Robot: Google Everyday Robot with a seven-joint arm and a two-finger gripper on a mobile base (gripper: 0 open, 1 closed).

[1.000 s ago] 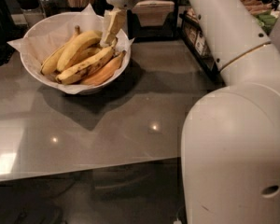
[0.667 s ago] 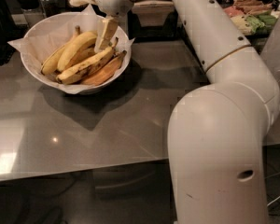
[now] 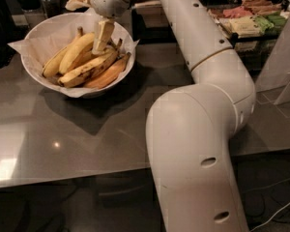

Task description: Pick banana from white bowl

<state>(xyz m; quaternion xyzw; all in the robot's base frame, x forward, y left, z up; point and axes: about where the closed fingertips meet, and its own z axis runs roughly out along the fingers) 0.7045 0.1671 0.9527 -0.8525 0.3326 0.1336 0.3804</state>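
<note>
The white bowl (image 3: pixel 36 35) with a crinkled paper liner stands at the back left of the grey table. Several bananas lie in it. The plump yellow banana (image 3: pixel 75 52) lies across the middle, its stem toward the far rim. A thinner brown-spotted banana (image 3: pixel 84 71) and an orange-tinted one (image 3: pixel 108 74) lie in front of it. My gripper (image 3: pixel 103 38) hangs down from the wrist over the bowl. Its tip is at the upper right part of the plump banana, at or just above the skin. Nothing is lifted.
My white arm (image 3: pixel 198 129) fills the right middle of the view and hides part of the grey table (image 3: pixel 63 134). Dark shakers (image 3: pixel 28 0) stand behind the bowl. Trays of packaged food (image 3: pixel 246 23) sit at the back right.
The gripper has shifted left and slightly down over the bananas. The arm's elbow has swung left. The bananas lie as before.
</note>
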